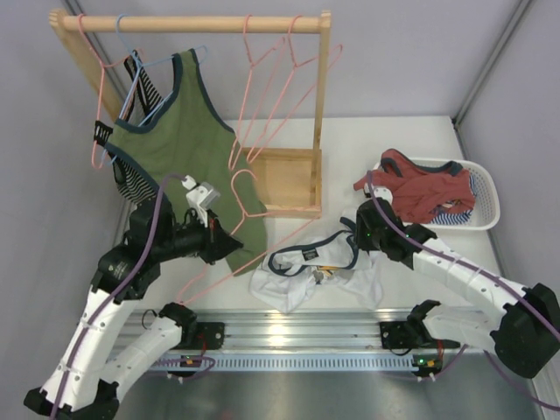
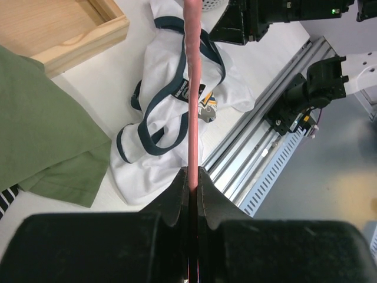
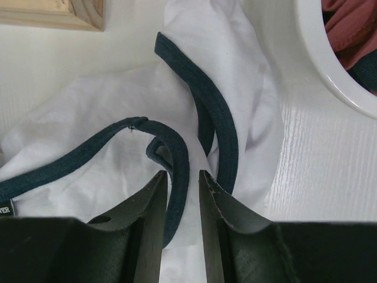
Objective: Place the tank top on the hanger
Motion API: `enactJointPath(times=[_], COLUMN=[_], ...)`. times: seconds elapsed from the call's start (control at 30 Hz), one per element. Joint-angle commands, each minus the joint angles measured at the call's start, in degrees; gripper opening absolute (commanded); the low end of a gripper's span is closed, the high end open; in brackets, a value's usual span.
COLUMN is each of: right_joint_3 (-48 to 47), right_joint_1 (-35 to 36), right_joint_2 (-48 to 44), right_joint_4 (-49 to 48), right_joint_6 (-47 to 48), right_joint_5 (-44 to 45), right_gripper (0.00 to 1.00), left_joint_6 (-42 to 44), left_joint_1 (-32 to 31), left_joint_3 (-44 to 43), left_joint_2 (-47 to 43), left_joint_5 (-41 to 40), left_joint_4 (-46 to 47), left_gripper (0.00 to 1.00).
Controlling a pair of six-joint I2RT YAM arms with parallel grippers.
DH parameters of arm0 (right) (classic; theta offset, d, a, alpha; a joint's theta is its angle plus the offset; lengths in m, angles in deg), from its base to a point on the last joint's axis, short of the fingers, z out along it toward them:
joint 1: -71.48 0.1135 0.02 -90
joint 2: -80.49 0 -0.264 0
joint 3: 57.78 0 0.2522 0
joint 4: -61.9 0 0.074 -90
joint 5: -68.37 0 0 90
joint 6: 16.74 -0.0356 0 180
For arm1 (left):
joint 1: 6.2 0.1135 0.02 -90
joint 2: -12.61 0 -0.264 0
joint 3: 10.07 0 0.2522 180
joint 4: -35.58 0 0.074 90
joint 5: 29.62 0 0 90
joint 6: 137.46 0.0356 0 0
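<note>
Left gripper (image 2: 192, 171) was clamped tight on the wire of the pink hanger (image 2: 192, 88). Tank top (image 1: 289, 284) lay crumpled on the table (image 1: 394, 136) just in front of the wooden rack base (image 1: 289, 210), not on the hanger. Right gripper (image 3: 181, 174) straddled its navy trim (image 3: 177, 159), fingers close together, couldn't tell if it was actually pinching

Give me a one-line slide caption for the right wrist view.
Right gripper straddling a navy-trimmed strap of the crumpled white tank top, white plastic basket rim at right.
</note>
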Motion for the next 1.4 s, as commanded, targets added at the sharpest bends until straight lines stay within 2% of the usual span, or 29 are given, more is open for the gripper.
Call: enactJointPath(times=[0.0, 0.13, 0.27, 0.43, 0.47, 0.57, 0.8, 1.37], right_joint_3=[-0.14, 0.22, 0.04, 0.13, 0.04, -0.48, -2.59, -6.99], right_joint_1=[-0.72, -0.72, -0.72, -0.72, -0.72, -0.72, -0.72, -0.19], right_joint_2=[1.49, 2.29, 3.52, 2.73, 2.47, 1.59, -3.15, -8.61], right_joint_4=[-4.34, -5.75, -5.66, -5.22, -5.05, -3.90, 0.22, 6.03], right_joint_6=[-0.15, -0.50, -0.41, -0.33, -0.24, -0.06, 0.11, 0.55], right_joint_5=[0.09, 0.18, 0.71, 0.97, 0.97, 0.97, 1.76, 1.50], right_gripper=[0.28, 0.28, 0.27, 0.11, 0.06, 0.00, 0.00, 0.00], left_joint_6=[1.30, 0.87, -1.06, -3.09, -3.35, -4.23, -5.20, -5.72], left_joint_1=[-2.70, -8.05, -18.49, -25.81, -27.56, -30.03, -34.96, -37.69], left_joint_3=[-3.17, -4.40, -4.41, -3.62, -3.27, -2.91, -2.39, 0.43], left_joint_2=[1.93, 4.21, 6.06, 8.87, 9.48, 11.16, 15.29, 19.42], left_joint_5=[-0.11, -4.85, -12.94, -22.52, -23.93, -28.15, -33.94, -33.44], left_joint_4=[1.96, 2.05, 4.41, 7.23, 8.10, 9.78, 12.42, 17.69], left_gripper=[0.00, 0.00, 0.00, 0.00, 0.00, 0.00, 0.00, 0.00])
